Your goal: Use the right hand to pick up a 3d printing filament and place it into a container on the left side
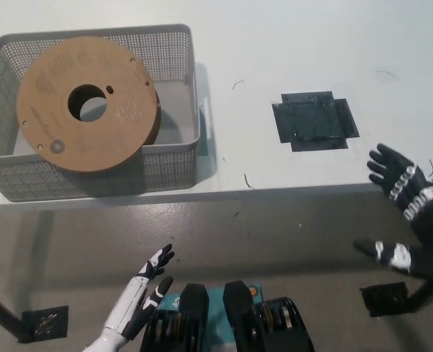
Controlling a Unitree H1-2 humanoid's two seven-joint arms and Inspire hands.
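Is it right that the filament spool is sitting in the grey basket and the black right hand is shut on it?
Not quite. The filament spool does sit in the grey basket, but the head view shows the black right hand open, holding nothing, off the table's near right edge.

Left hand (137,297): slim white shell, with black fingertips and black patches along the fingers. Right hand (413,220): black throughout, with small white or silver segments banding the fingers and thumb.
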